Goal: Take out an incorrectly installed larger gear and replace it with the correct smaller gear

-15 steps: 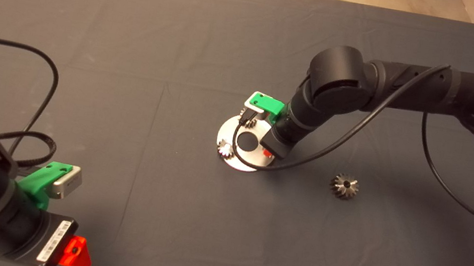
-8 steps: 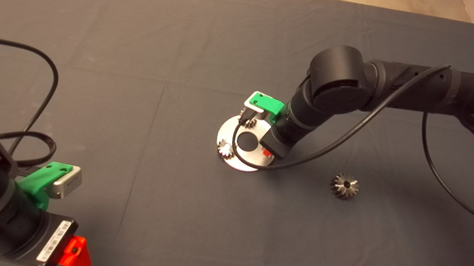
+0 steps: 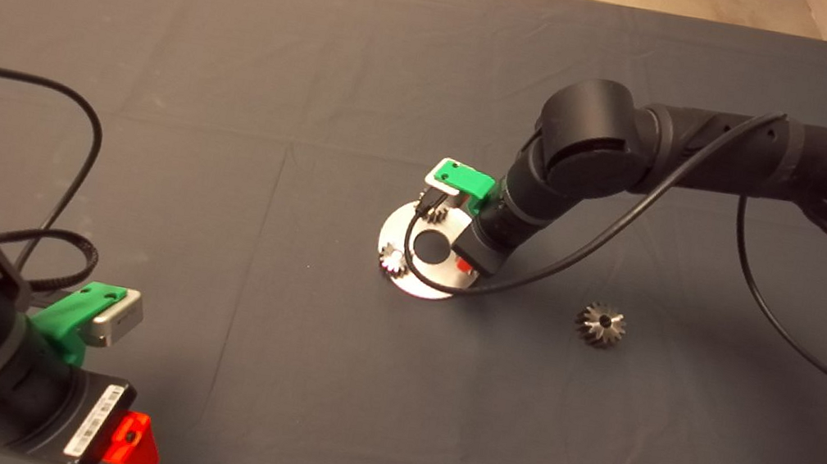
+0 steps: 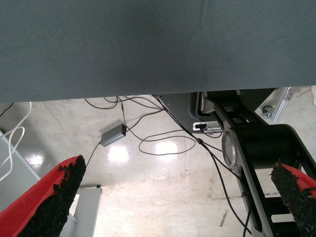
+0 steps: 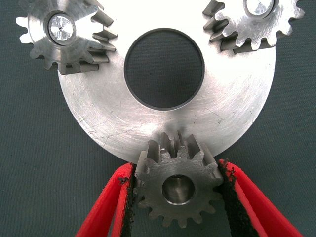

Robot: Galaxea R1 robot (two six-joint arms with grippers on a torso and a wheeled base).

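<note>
My right gripper [image 3: 464,266] is down at the near right rim of the round silver plate [image 3: 415,283]. In the right wrist view it [image 5: 177,197] is shut on the smaller gear [image 5: 177,185]. This dark grey spur gear sits between the two pads at the plate's edge [image 5: 98,118], with its teeth over the rim. The larger gear [image 3: 600,325], shiny with flared teeth, lies alone on the mat to the right of the plate. My left gripper [image 3: 131,443] is parked at the lower left, open and empty [image 4: 182,197].
Two lighter silvery small gears sit on pegs on the plate [image 5: 61,32] [image 5: 259,17], around its dark centre hole [image 5: 164,68]. A black cable [image 3: 585,251] hangs from the right arm over the plate. The left wrist view shows the floor with cables [image 4: 163,143].
</note>
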